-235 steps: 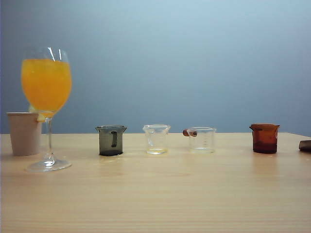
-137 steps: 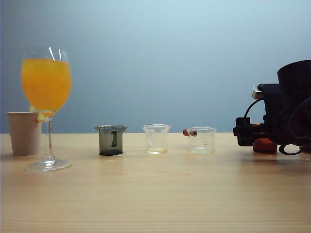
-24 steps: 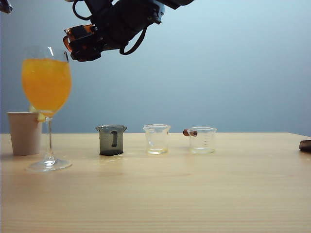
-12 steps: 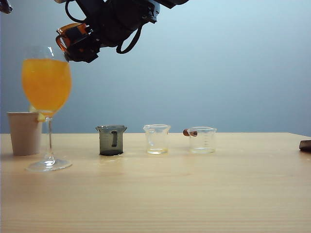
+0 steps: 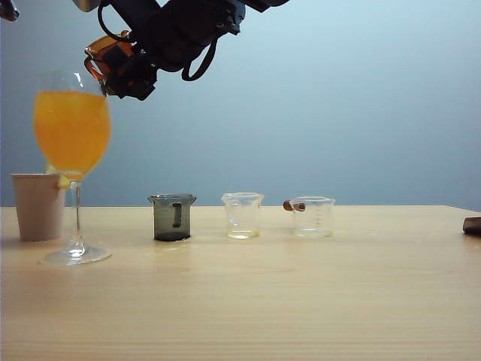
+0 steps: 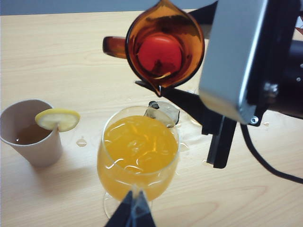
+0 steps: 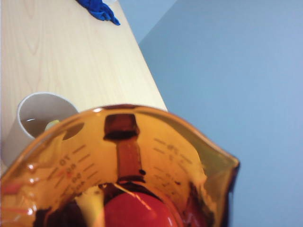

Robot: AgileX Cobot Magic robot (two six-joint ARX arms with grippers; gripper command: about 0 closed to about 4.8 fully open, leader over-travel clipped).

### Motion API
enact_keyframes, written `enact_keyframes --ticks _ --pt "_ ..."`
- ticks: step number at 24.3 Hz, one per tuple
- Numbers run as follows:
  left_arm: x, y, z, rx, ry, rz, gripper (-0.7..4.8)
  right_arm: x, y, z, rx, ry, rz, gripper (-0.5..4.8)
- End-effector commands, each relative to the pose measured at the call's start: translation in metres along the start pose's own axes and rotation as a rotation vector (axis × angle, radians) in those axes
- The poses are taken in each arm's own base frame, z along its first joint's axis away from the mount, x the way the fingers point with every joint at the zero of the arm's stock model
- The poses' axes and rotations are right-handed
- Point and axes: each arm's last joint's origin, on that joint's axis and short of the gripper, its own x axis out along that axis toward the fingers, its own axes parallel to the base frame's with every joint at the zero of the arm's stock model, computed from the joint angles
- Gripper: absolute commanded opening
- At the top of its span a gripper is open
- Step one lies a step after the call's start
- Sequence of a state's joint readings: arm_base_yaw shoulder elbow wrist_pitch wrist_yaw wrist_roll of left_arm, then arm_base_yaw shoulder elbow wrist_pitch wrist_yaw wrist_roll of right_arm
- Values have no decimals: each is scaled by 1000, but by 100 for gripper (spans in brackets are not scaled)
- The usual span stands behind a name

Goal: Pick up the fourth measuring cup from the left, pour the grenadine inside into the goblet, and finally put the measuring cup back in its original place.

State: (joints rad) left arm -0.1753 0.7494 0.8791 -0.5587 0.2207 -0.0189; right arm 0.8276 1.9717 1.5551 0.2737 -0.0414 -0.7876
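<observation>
The amber fourth measuring cup hangs tilted above the goblet's rim, my right gripper shut on it after reaching across to the upper left. Seen from the left wrist, the cup's pouring lip points down over the goblet, which is full of orange juice. The red grenadine still pools inside the cup; no stream shows. Up close from the right wrist, the cup and grenadine fill the lower part of the view. My left gripper hovers shut above and to the left of the goblet, its tip at the top left corner.
A beige paper cup with a lemon slice stands just left of the goblet. A smoky grey cup and two clear cups line the table's middle. A dark object lies at the right edge.
The right gripper has lifted the amber cup off the table's right side and moved far left, tipping it over the goblet. The left arm has moved up and across.
</observation>
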Motion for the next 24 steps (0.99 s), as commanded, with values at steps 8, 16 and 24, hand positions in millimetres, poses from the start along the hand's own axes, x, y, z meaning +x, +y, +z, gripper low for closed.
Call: enact_keyframes --ticks 8,16,24 --pt "-1 0 1 6 -10 -2 -5 -2 -7 9 -42 -44 -48 49" --pt "-1 0 1 6 -10 -2 -5 -2 -7 9 -119 -31 -65 49" --pt "-1 0 1 6 -10 -2 -5 -2 2 22 -169 -52 -78 49"
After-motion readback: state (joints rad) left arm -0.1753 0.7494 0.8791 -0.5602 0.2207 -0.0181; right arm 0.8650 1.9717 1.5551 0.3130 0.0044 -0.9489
